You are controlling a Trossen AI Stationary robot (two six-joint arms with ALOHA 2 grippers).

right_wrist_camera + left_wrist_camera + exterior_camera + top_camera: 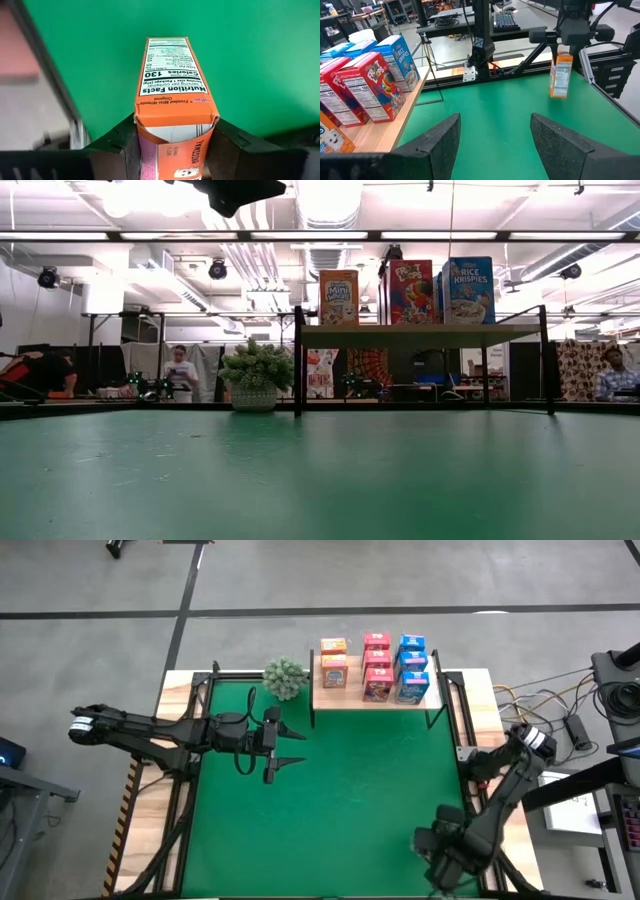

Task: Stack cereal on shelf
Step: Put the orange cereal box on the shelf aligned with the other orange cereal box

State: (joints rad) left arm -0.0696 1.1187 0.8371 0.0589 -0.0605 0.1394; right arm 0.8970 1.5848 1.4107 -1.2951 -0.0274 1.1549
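Note:
My right gripper (441, 848) is over the table's near right corner, shut on an orange cereal box (172, 75). The left wrist view shows that box (560, 75) hanging under it above the green felt. The box itself is hidden in the high view. My left gripper (303, 746) is open over the table's left middle, pointing right, and touches nothing. The wooden shelf (350, 698) stands at the far edge on black supports. Two orange boxes (333, 662), three red ones (377, 665) and three blue ones (411, 668) stand upright on it. My right gripper pinches the orange box at its flapped end (172, 132) between its two fingers, one on each broad face. The narrow nutrition panel faces the wrist camera. The fingers come from above, pointing down. The box hangs upright below them, lifted clear of the table.
A small green plant (285, 677) in a pot stands just left of the shelf. Black frame rails (455, 720) run along both table sides. Open green felt (360, 790) lies between the two grippers and in front of the shelf. People sit in the room behind (182, 372).

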